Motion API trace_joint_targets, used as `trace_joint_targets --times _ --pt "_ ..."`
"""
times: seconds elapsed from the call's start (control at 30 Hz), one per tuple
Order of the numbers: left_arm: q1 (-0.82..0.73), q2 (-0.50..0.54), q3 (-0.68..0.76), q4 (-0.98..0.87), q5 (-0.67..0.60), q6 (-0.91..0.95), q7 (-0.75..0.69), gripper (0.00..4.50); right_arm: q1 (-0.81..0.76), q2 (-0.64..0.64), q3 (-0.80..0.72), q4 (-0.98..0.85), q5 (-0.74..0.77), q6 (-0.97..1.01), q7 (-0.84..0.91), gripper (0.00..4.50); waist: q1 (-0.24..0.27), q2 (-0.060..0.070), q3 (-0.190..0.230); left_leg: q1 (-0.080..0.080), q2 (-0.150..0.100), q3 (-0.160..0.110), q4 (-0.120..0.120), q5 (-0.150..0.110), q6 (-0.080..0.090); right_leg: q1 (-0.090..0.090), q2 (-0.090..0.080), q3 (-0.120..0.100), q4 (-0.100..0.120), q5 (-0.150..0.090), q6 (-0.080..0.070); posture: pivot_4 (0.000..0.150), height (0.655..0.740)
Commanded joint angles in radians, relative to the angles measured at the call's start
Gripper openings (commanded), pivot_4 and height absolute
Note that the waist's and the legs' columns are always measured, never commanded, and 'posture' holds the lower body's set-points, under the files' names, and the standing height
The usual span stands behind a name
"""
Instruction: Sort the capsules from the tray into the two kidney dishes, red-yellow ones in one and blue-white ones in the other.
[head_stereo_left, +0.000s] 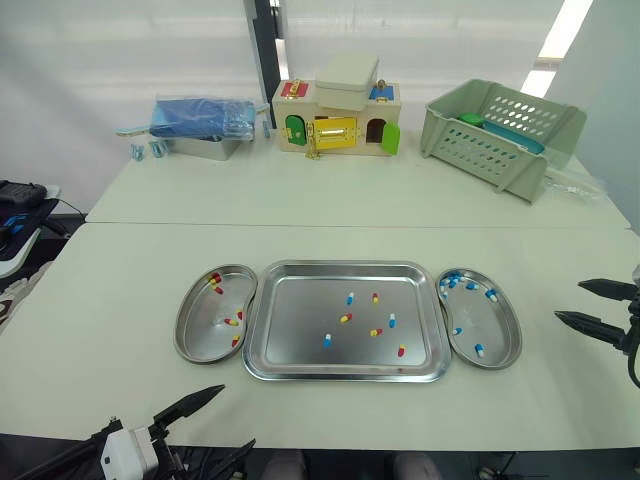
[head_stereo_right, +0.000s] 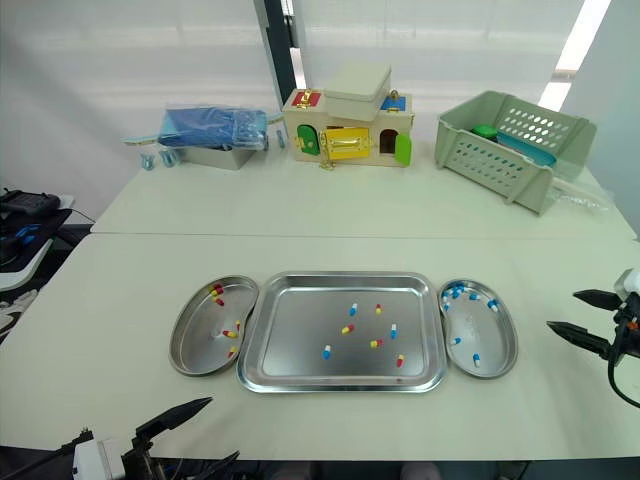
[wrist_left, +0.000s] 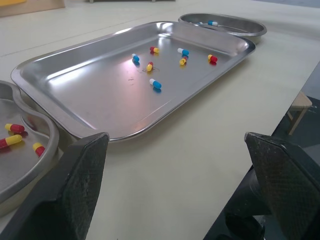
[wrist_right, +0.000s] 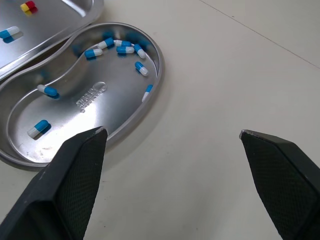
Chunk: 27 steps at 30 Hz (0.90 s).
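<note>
- One tray (head_stereo_left: 300, 345) lies in the middle of the table (head_stereo_left: 110, 300), with one kidney dish on each side, each just beside the tray's rim.
- Seven capsules lie loose in the tray: four red-yellow capsules (head_stereo_left: 345, 318) and three blue-white capsules (head_stereo_left: 350, 298), scattered over its middle and right part, none touching another.
- The left dish (head_stereo_left: 195, 330) holds red-yellow ones only. I count at least four: two at the far end and the rest near the front. Some lie too close together for an exact count.
- The right dish (head_stereo_left: 505, 335) holds blue-white ones only, about eight. Most cluster at the far end, and two lie apart toward the front.
- The left gripper (head_stereo_left: 237, 415) hangs at the near table edge, in front of the left dish. Its fingers are spread wide and hold nothing.
- The right gripper (head_stereo_left: 568, 302) hangs over bare table to the right of the right dish. Its fingers are also spread and empty.
- At the far side of the table stand one green basket (head_stereo_left: 500, 130), one toy house (head_stereo_left: 340, 115) and one blue bundle (head_stereo_left: 200, 120).
</note>
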Motion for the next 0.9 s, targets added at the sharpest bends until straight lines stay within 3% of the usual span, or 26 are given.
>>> trace_joint_targets --times 0.03,0.2,0.4,0.53,0.67,0.9 --pt "0.010 -0.003 0.003 -0.027 -0.003 0.005 0.010 4.50 -0.055 -0.035 0.021 -0.141 0.063 0.067 0.008 4.47 -0.001 0.000 0.000 0.000 0.000 0.000 0.000 0.000 0.000 0.000 0.000 0.000 0.000 0.000 0.000 0.150 0.7400" --pt "0.010 -0.011 -0.002 -0.032 0.000 0.009 0.021 4.50 -0.148 -0.025 0.142 -0.338 0.153 0.180 0.009 4.47 0.001 0.000 0.000 0.000 0.000 -0.001 0.000 0.000 0.000 0.000 0.000 0.000 0.000 0.000 0.000 0.150 0.7400" --pt "0.007 -0.025 -0.019 -0.026 0.009 0.004 0.030 4.50 -0.307 0.069 0.401 -0.516 0.182 0.268 -0.036 4.47 0.003 -0.001 0.001 -0.001 0.000 -0.002 0.000 0.000 0.000 0.000 0.000 -0.002 -0.001 0.000 0.000 0.150 0.7400" --pt "0.004 -0.023 -0.022 -0.028 0.010 0.010 0.029 4.50 -0.395 0.170 0.557 -0.561 0.134 0.283 -0.087 4.47 0.002 -0.002 0.001 -0.001 0.000 -0.003 0.000 0.000 0.000 0.000 0.000 -0.002 -0.001 0.000 0.000 0.150 0.7400" --pt "-0.011 -0.018 -0.017 -0.032 0.007 0.029 0.041 4.50 -0.505 0.289 0.771 -0.513 -0.027 0.268 -0.159 4.47 0.001 -0.002 0.001 -0.001 0.000 -0.004 0.000 0.000 0.000 -0.001 0.000 -0.003 -0.001 0.000 0.000 0.150 0.7400" --pt "0.012 -0.024 -0.021 -0.072 0.015 0.049 0.067 4.50 -0.589 0.471 0.960 -0.485 -0.139 0.362 -0.276 4.47 0.001 -0.002 0.002 -0.003 0.000 -0.005 0.000 0.000 0.000 -0.003 0.000 -0.003 0.000 0.000 0.000 0.150 0.7400"
